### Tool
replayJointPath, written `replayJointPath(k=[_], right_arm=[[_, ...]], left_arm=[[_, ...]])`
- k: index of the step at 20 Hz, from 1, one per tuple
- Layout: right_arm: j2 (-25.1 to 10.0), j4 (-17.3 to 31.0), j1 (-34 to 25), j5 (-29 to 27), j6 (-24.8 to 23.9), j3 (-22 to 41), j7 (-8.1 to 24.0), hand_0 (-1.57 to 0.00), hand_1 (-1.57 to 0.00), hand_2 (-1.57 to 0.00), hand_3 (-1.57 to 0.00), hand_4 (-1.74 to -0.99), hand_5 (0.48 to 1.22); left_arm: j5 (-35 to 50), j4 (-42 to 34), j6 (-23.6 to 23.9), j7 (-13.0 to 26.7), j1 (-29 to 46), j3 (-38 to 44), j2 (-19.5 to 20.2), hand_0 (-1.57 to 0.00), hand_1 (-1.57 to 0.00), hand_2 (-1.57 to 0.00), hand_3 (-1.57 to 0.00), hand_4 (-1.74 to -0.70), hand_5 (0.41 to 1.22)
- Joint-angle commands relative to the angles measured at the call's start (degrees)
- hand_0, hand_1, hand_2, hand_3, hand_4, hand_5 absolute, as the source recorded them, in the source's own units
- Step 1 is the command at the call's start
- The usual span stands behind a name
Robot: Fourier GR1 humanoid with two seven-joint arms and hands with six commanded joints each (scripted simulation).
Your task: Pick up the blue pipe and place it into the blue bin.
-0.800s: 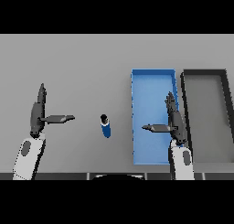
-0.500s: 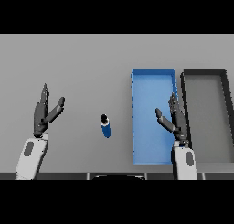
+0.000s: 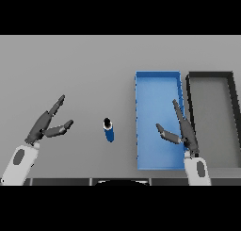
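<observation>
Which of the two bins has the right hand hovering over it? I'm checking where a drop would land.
The blue bin, left of the black bin: the right hand shows over its right part.

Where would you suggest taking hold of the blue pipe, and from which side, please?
Probably around the middle of the blue pipe, which seems to stand upright alone on the table. The open right hand over the blue bin could come from that side.

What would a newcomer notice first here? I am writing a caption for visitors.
The bright blue rectangular bin right of centre stands out, with a dark grey bin beside it. A small blue pipe stands alone left of the blue bin. The open left hand and right hand flank it.
</observation>
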Motion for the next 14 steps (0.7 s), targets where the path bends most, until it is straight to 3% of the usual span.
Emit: replayJointPath(k=[1, 3, 5, 8, 14], right_arm=[[0.4, 0.23, -0.1, -0.44, -0.06, -0.13, 0.22, 0.0, 0.0, 0.0, 0.0, -1.187, 0.579], [0.35, -0.3, -0.86, -0.85, 0.3, -0.04, 1.09, 0.0, 0.0, 0.0, 0.0, -1.2, 0.58], [0.45, -0.53, -0.79, -1.02, 0.4, 0.01, 1.16, 0.0, 0.0, 0.0, 0.0, -1.214, 0.581], [1.04, -0.24, -0.69, -1.74, 0.46, -0.17, 0.8, 0.0, 0.0, 0.0, 0.0, -1.228, 0.573], [0.25, -0.26, -0.81, -1.48, 0.91, -0.28, 1.31, 0.0, 0.0, 0.0, 0.0, -1.21, 0.57]], left_arm=[[-0.05, -1.82, -0.96, -0.1, 0.89, -1.11, 0.24, 0.0, 0.0, 0.0, 0.0, -0.98, 0.583], [0.02, -4.65, -3.17, 1.48, 1.92, -3.02, 1.47, 0.0, 0.0, 0.0, 0.0, -0.99, 0.566], [-1.02, -7.96, -3.87, 5.66, 2.07, -5.6, 2.12, 0.0, 0.0, 0.0, 0.0, -1.0, 0.53], [-2.4, -9.47, -5.33, 10.44, 1.76, -9.52, 0.96, 0.0, 0.0, 0.0, 0.0, -1.05, 0.483], [-7.67, -8.49, -5.62, 10.08, 0.41, -15.45, -4.22, 0.0, 0.0, 0.0, 0.0, -1.12, 0.47]])
